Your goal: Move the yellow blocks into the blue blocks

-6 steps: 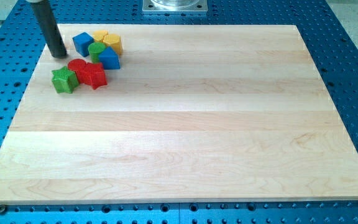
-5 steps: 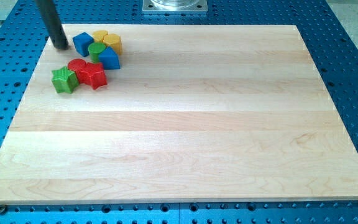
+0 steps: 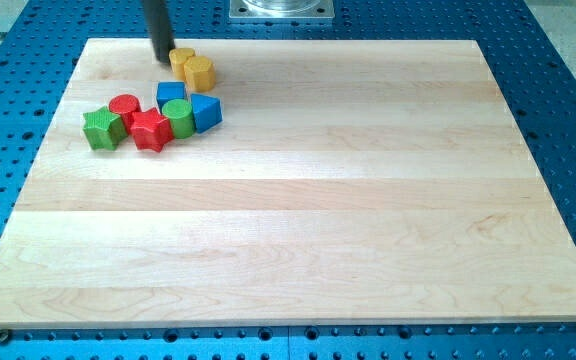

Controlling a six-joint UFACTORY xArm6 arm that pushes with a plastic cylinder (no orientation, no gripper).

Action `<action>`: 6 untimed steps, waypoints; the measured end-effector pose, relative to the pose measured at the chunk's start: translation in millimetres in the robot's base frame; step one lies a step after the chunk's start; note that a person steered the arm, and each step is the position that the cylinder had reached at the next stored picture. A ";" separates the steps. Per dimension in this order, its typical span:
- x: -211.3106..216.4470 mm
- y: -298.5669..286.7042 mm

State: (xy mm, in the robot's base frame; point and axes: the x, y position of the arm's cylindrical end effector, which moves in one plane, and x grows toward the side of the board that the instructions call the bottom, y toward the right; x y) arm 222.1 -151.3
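Observation:
My tip point(image 3: 162, 57) rests on the board near the view's top left, just left of two yellow blocks. The nearer yellow block point(image 3: 180, 58) touches a yellow hexagonal block point(image 3: 200, 73) to its lower right. Below them a blue cube point(image 3: 171, 94) and a blue wedge-like block point(image 3: 206, 111) flank a green cylinder point(image 3: 178, 117). A small gap separates the yellow blocks from the blue ones.
A red cylinder point(image 3: 124, 106), a red star block point(image 3: 150, 130) and a green star block point(image 3: 103, 128) sit left of the blue blocks. The wooden board point(image 3: 298, 230) lies on a blue perforated table. A metal mount point(image 3: 281, 10) is at the top edge.
My tip moved right along the top edge, from left of the cluster to beside the yellow blocks. The yellow blocks, blue blocks and green cylinder shifted right and rearranged.

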 end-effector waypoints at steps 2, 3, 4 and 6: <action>42.4 37.1; -1.4 30.1; 2.0 -2.8; 78.0 29.2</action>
State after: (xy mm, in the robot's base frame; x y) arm 300.1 -122.1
